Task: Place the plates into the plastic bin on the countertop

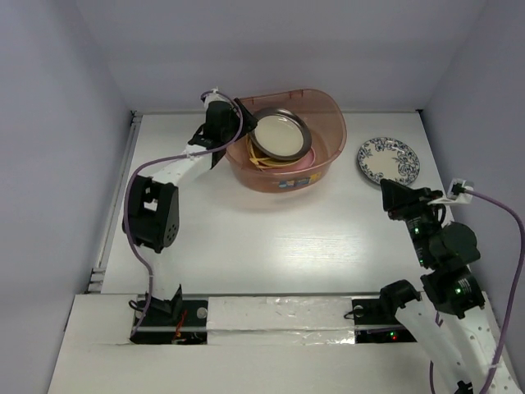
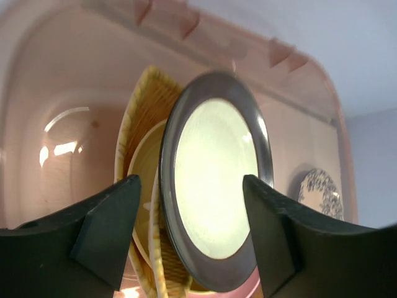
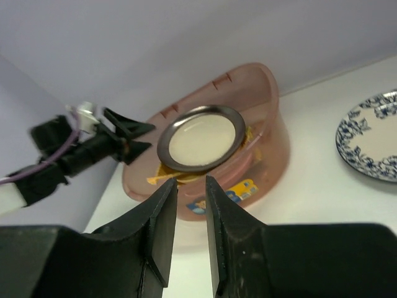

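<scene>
The plastic bin stands at the back of the countertop. The metal-rimmed plate with cream centre lies tilted on top of a pile in it. In the left wrist view this plate rests on a leaf-shaped plate, a yellow-orange plate and a pink one. My left gripper hovers at the bin's left rim, open and empty. The blue-and-white floral plate lies on the countertop right of the bin. My right gripper is just in front of it, jaws a narrow gap apart, empty.
Pale walls close the countertop on the left, back and right. The bin's label faces the arms. The floral plate sits near the right wall. A taped strip runs along the near edge between the arm bases.
</scene>
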Controlling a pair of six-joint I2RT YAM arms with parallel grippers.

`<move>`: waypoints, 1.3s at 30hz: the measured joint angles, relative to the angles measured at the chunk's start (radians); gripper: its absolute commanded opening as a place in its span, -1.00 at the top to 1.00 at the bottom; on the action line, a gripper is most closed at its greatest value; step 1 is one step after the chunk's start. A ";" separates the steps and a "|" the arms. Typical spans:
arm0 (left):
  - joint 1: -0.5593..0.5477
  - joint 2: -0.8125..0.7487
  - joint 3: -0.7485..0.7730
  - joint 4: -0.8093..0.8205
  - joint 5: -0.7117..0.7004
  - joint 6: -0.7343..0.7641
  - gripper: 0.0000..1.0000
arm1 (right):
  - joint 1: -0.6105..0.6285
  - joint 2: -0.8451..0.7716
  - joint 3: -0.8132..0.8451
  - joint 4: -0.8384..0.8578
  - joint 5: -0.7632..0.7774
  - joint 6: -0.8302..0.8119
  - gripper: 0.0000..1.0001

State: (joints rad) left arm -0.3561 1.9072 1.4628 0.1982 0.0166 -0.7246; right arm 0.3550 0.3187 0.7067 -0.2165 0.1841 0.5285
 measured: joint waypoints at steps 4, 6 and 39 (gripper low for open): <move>-0.020 -0.095 -0.046 0.030 -0.075 0.044 -0.40 | 0.000 0.051 -0.030 0.005 0.027 0.014 0.53; -0.047 -0.170 -0.095 0.065 -0.124 0.074 -0.41 | 0.000 0.090 -0.037 0.006 0.046 0.018 0.60; -0.645 -1.285 -1.174 0.280 -0.355 0.077 1.00 | -0.364 1.411 0.539 -0.152 0.048 -0.133 1.00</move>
State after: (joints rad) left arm -1.0012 0.6224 0.2886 0.4778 -0.3386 -0.6476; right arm -0.0090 1.7298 1.2453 -0.3687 0.2321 0.3954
